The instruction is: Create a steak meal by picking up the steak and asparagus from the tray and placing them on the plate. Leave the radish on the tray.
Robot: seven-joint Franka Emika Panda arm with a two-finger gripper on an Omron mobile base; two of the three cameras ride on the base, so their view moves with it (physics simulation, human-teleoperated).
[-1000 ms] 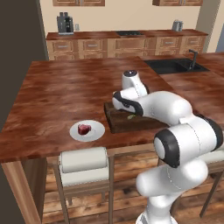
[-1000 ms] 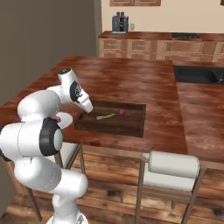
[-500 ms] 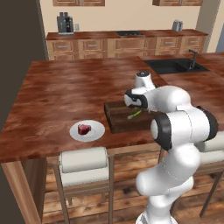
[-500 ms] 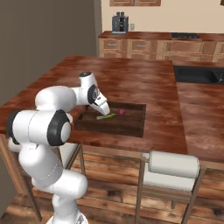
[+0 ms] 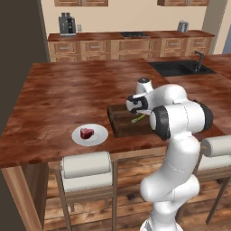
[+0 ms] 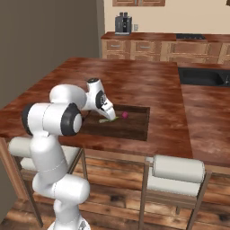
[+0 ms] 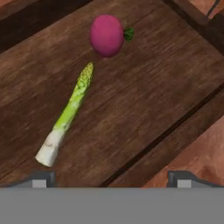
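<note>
the tray sits on the reddish wood counter, and everything else is easiest placed from it. the asparagus lies flat on the tray's floor, its green tip pointing toward the radish, which rests just beyond that tip with a small gap between them. the stalk's pale cut end points away from the radish, toward the tray's rim. the hand hangs over the tray near one edge, above the asparagus and not touching it; its two dark fingertips stand well apart, spread wide with nothing between them. from the right side of the base the hand shows low over the tray, close to the stalk and the radish. off the tray, to its side along the counter's near edge, the white plate already carries the steak in its middle.
</note>
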